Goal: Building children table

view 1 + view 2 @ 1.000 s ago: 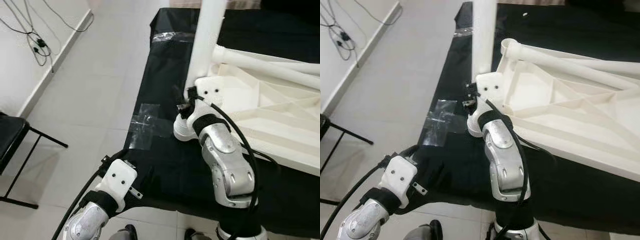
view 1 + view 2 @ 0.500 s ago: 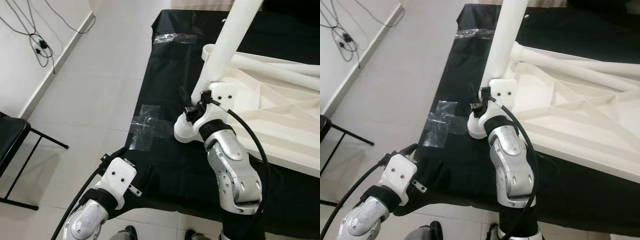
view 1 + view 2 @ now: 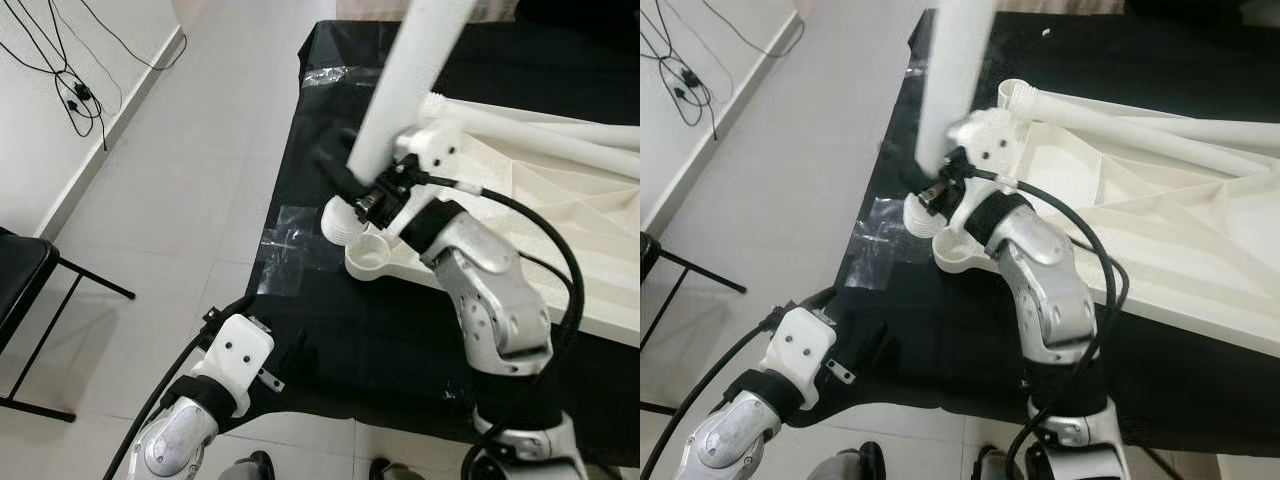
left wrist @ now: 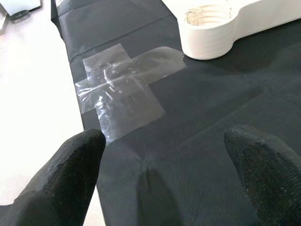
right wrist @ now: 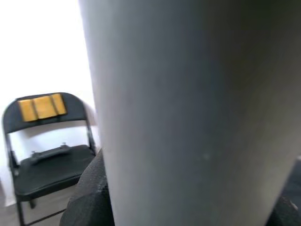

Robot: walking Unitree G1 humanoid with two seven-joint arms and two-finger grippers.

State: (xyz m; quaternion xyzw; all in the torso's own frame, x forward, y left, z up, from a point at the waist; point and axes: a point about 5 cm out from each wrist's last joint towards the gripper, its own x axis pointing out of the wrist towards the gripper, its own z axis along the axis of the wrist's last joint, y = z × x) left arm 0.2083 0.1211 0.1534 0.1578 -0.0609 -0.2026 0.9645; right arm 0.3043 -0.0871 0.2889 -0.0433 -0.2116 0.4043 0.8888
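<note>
The left gripper (image 4: 162, 176) is open, and its two black fingertips (image 4: 61, 176) stand wide apart above a black cloth (image 4: 211, 108). The cloth has a fine woven texture and a small fold between the fingers. Beyond the fingers, a cross of clear tape (image 4: 124, 89) lies flat on the cloth, close to its edge. Beside this edge is the pale floor (image 4: 33, 94). Further away, a white round socket (image 4: 207, 30) with a ribbed wall and an open top rests on the cloth, just beside the tape.

A black cloth (image 3: 330, 330) covers the worktop, with clear tape (image 4: 124, 89) crossed near its edge. At nine o'clock stands a black folding chair (image 3: 25, 275); cables (image 3: 70, 85) hang against the white wall at eleven o'clock.
</note>
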